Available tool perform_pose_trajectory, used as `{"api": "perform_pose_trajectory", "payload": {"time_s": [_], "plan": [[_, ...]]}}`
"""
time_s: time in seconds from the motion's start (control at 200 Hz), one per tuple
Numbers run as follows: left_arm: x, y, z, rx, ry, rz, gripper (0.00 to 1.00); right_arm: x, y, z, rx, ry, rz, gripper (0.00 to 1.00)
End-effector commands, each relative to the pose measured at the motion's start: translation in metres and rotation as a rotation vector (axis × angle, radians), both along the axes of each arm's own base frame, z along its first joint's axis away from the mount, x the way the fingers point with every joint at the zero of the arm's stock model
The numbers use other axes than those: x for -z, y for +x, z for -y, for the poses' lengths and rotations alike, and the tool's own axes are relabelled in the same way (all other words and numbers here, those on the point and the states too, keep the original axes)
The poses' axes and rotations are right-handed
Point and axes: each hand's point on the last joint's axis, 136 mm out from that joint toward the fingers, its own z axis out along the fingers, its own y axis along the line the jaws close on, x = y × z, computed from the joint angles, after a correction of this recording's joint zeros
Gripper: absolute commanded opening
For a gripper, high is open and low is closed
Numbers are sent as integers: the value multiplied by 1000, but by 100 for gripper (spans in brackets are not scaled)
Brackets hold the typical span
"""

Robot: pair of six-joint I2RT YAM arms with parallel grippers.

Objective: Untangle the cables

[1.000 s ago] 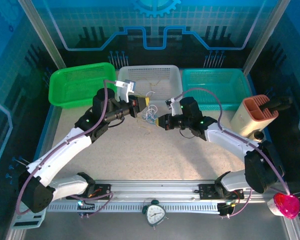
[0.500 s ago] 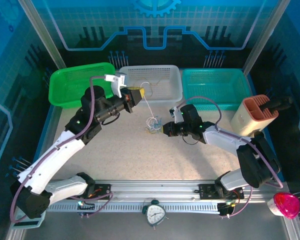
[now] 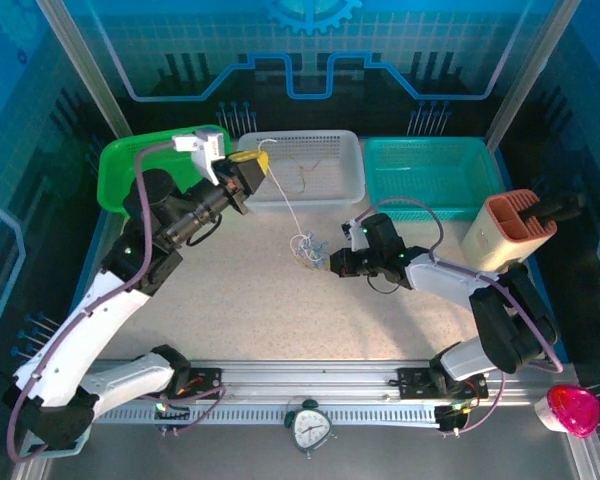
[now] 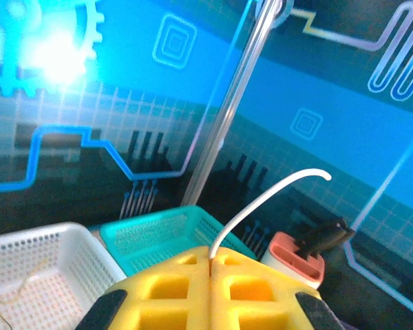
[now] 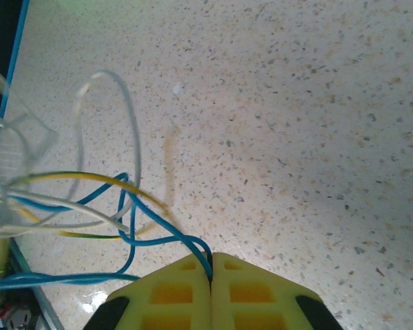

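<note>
The cables (image 3: 305, 248) form a small tangle of blue, yellow and whitish strands on the speckled table, just left of my right gripper (image 3: 329, 262). In the right wrist view, that gripper (image 5: 211, 265) is shut on a blue cable (image 5: 158, 220) low over the table, with the tangle (image 5: 69, 206) to its left. My left gripper (image 3: 252, 166) is raised near the white basket, shut on a white cable (image 3: 285, 205) that stretches down to the tangle. The left wrist view has the white cable's end (image 4: 261, 203) curving up out of the shut left gripper (image 4: 212, 258).
Three baskets line the back: green (image 3: 130, 190), white (image 3: 340, 185) with a thin tan strand (image 3: 305, 175) inside, and teal (image 3: 430, 170). A tan container with an orange top (image 3: 510, 232) stands at the right. A clock (image 3: 310, 428) sits at the near edge.
My left gripper has risen and swung back to the left, drawing the white cable taut out of the tangle. My right gripper has come down beside the tangle, shifting slightly.
</note>
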Motion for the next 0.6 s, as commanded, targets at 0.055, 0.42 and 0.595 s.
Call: {"api": "perform_pose_trajectory", "payload": {"time_s": [0.055,0.42,0.595], "plan": [[-59,-21,-30,-97,-31,169,0,18,-4,17,31,-58,-32,0],[-87,-33,-40,-118,-47,217,0,19,-4,22,38,-58,-46,0],[-60,-22,-29,-85,-43,136,0,-3,-5,14,-9,-42,-8,30]]}}
